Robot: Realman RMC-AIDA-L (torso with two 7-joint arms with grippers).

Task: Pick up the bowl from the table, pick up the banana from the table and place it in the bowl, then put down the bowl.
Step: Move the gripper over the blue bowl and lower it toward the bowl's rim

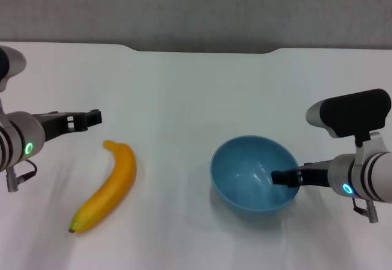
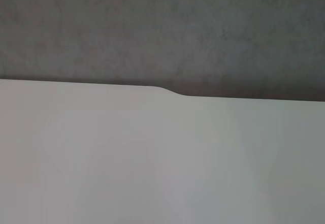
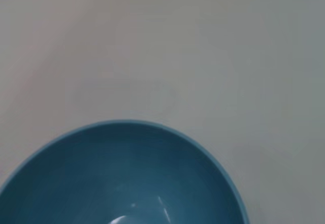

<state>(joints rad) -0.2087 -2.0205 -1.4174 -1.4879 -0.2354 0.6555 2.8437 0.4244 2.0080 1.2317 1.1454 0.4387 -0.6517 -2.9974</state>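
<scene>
Bowl [image 1: 251, 175] sat between us: our right pincer [image 1: 277, 177] reached over its rim, still open; left pincer [image 1: 93, 118], state unclear, hovered beyond the banana [image 1: 109, 185].

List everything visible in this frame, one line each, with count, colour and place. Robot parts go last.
bowl: one, glossy light blue, on the table right of centre, empty.
banana: one, yellow-orange with a dark tip, lying on the table left of the bowl, apart from it.
table: one, white, with a shallow notch in its far edge.
wall: grey, behind the table.
right tool: one, black, at the bowl's right rim, reaching over the rim into the bowl.
left tool: one, black, above the table near its left edge, beyond the banana's far end, touching nothing.
</scene>
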